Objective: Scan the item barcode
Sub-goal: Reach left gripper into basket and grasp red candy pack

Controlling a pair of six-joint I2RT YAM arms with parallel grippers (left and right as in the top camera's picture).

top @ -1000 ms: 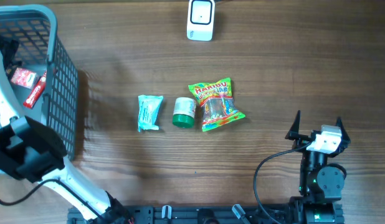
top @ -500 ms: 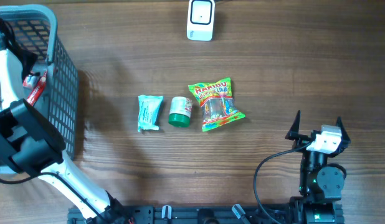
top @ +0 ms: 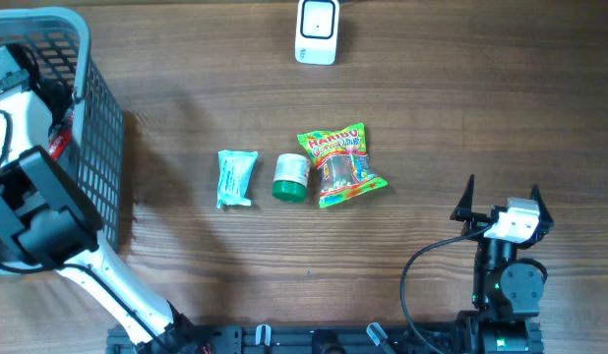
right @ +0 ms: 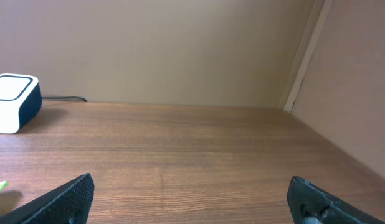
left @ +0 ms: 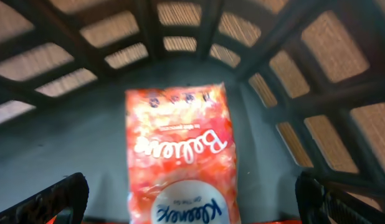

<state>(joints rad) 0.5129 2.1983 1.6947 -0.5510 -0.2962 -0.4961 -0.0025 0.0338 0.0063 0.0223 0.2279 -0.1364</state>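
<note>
One basket (top: 102,128), one scanner (top: 317,31), one jar (top: 290,177), one candy bag (top: 341,165), two packets (top: 236,178) (left: 180,155).

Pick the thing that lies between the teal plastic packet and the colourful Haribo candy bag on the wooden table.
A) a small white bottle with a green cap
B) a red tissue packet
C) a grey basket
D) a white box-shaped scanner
A: in the overhead view the small white bottle with a green cap lies between the teal plastic packet and the colourful Haribo candy bag.
</note>
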